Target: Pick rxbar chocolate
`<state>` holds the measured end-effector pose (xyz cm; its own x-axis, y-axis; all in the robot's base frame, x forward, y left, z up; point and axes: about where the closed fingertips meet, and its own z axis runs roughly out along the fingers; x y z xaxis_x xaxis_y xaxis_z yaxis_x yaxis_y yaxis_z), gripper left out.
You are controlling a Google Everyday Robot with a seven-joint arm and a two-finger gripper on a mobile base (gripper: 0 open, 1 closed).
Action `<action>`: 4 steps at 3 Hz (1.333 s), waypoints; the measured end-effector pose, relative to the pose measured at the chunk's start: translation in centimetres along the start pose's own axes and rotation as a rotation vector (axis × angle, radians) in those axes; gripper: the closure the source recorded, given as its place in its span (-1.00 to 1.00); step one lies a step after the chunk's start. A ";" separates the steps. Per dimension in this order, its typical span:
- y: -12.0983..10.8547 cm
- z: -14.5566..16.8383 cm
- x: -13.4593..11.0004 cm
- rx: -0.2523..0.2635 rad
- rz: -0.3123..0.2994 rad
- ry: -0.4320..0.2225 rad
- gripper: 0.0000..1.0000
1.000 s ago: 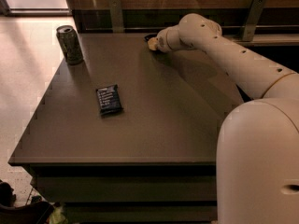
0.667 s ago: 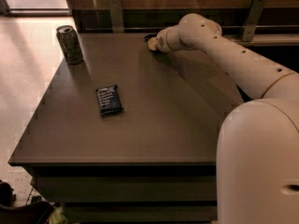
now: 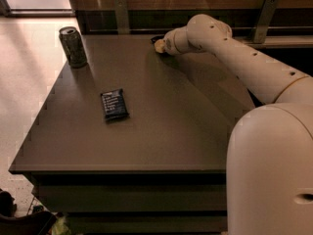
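**Gripper lingering at the far edge, nothing shifting**

The gripper (image 3: 159, 45) is staying low at the back of the table (image 3: 161, 141), unmoved over the last second, so the pick is looking unfinished. I cannot tell whether it is gripping anything. The dark sliver touching its tip is probably the rxbar chocolate (image 3: 156, 37). The blue bar (image 3: 115, 104) and soda can (image 3: 73, 46) are sitting well apart.

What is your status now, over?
Claw low at far edge of grey-brown table. Black-brown flat snack bar only a dark sliver beside claw. Dark blue bar wrapper and grey metal can well apart, not in way.
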<state>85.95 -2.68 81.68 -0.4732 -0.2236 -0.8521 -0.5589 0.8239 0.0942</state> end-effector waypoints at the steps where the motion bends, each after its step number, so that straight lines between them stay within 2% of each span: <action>1: 0.0 0.0 0.0 0.000 0.000 0.000 1.00; 4: 0.0 0.0 0.0 0.000 -0.001 0.000 1.00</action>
<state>85.94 -2.67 81.69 -0.4731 -0.2242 -0.8520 -0.5593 0.8236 0.0938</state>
